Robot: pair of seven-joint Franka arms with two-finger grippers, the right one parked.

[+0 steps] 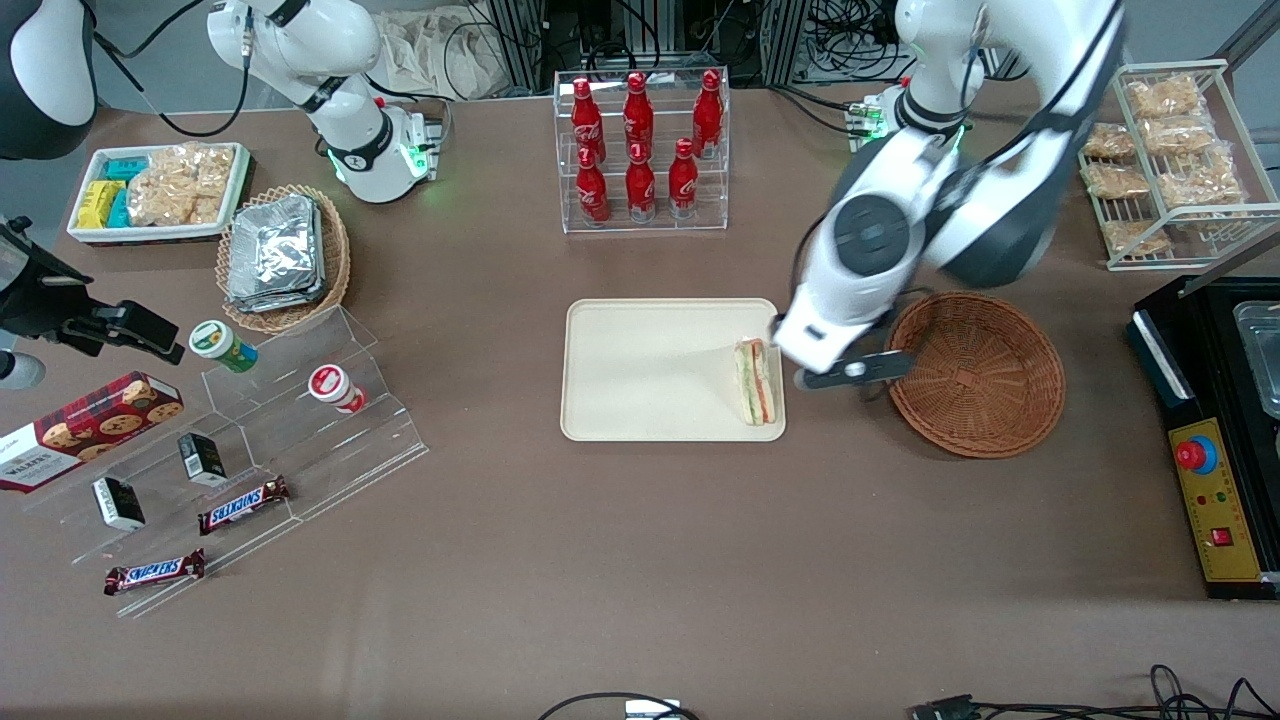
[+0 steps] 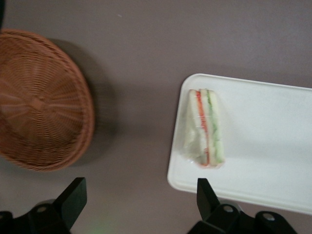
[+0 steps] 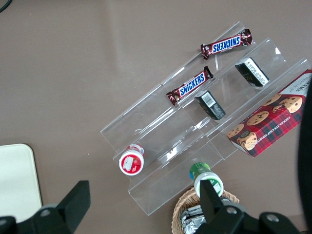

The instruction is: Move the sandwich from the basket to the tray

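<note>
1. One sandwich [image 1: 755,381] is in the front view on the cream tray [image 1: 640,370], at the tray's edge nearest the reddish-brown basket [image 1: 975,373]. It stands on edge, its green and red filling edge showing.
2. Front view again: the claw [image 1: 850,370] hangs above the strip of brown counter [image 1: 640,560] between tray and basket, just beside the sandwich and not touching it. The basket holds nothing.
3. Farther from the camera than the tray stands a clear rack of red bottles [image 1: 641,140]. Toward the parked arm's end lie a tan basket of foil packets [image 1: 283,257] and a clear stepped stand [image 1: 250,450] carrying chocolate bars and small tubs.
4. Left wrist view: two dark fingers [image 2: 73,197] of the claw stand spread wide apart, with nothing between them but bare counter [image 2: 141,58]. Neither finger touches anything.
5. Same view: the wrapped sandwich [image 2: 204,129] sits on the tray [image 2: 273,146] close to its rounded corner, and the basket [image 2: 41,100] lies well apart from it across the counter.
6. Right wrist view: the stepped stand [image 3: 195,122] with chocolate bars, a biscuit box [image 3: 273,119], and one corner of the tray [image 3: 17,180].
</note>
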